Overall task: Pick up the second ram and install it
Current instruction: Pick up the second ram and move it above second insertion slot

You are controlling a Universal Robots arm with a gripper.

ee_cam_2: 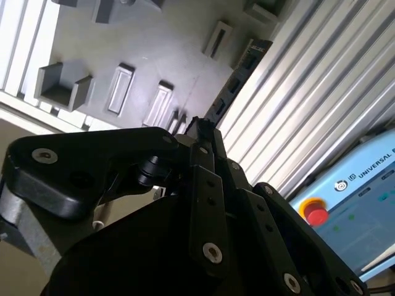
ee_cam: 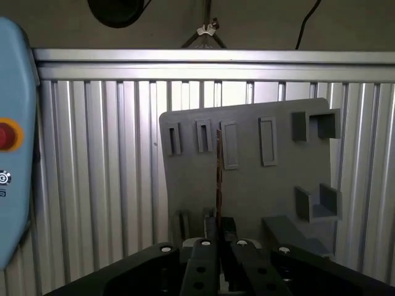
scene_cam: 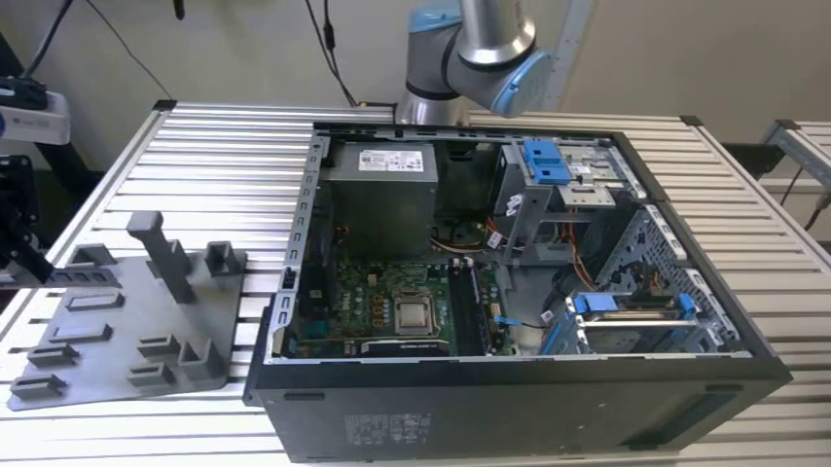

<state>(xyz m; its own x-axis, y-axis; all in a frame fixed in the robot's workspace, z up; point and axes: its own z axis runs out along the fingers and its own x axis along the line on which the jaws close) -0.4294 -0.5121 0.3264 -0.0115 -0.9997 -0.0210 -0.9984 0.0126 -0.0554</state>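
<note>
the pincer (ee_cam: 217,233) is clamped on the second ram (ee_cam: 218,179). its two fingertips press the flat faces near the middle of the stick. the rest of the stick reaches straight out beyond the tips, seen edge-on as a thin dark line. in the second wrist view the same stick (ee_cam_2: 231,86) runs from the tips toward the edge of the grey fixture tray (ee_cam_2: 166,55). i cannot tell whether its far end rests on the tray or hangs just clear of it.

by its look, the stick is light, stiff and very thin. it should carry easily but would suffer from twisting or from a knock on its free end. a grip across the faces near the middle, as here, leaves a shorter lever on each side, so small tilts at the pincer swing the ends less widely.

the tray lies on the slatted aluminium surface (ee_cam: 111,185) directly beyond the pincer. its raised pockets and blocks stand close beside the stick. a teach pendant (ee_cam_2: 358,209) sits beside the surface off to one side of the pincer. the open computer case (scene_cam: 520,389) sits well apart from the pincer, on the tray's other side. its walls, drive cage and loose cables crowd the motherboard (scene_cam: 389,302).
</note>
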